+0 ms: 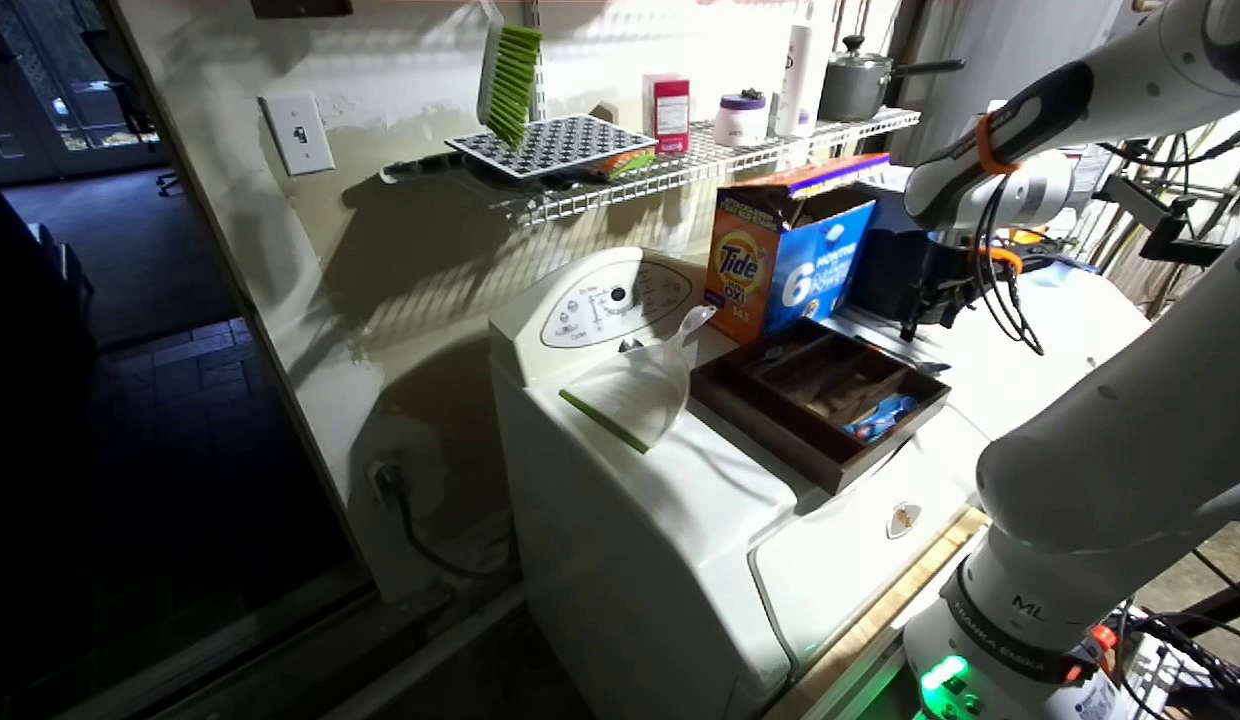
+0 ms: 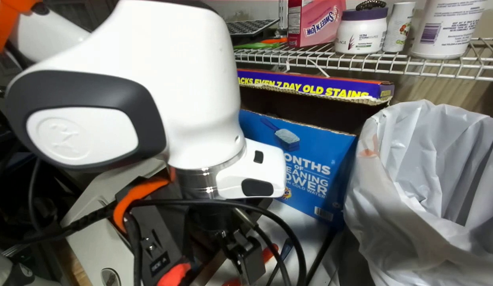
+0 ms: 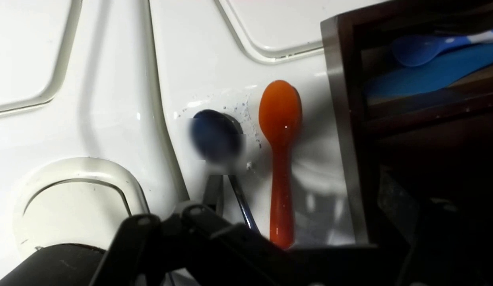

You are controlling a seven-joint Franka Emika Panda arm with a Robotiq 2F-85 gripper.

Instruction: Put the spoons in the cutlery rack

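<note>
Arm (image 1: 1130,440) reaches over table (image 3: 198,59), wrist bent down, tool (image 1: 928,318), jaws apart. Table glossy white; Tide box (image 1: 795,262) on it, wire shelf (image 1: 705,160) behind. Orange spoon (image 3: 282,159) lies on table below tool, between dark spoon (image 3: 215,133) and rack (image 3: 346,131); in wrist view, dark spoon's handle runs partly behind tool.

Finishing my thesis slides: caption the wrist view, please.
An orange spoon and a dark spoon beside the brown rack, a blue spoon inside.

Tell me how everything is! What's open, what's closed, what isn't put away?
Gripper: open
Cutlery rack: holding a blue spoon
Orange spoon: lying outside the rack
Dark blue spoon: lying outside the rack
Tide box: top open
Saucepan: covered
Jar: closed
</note>
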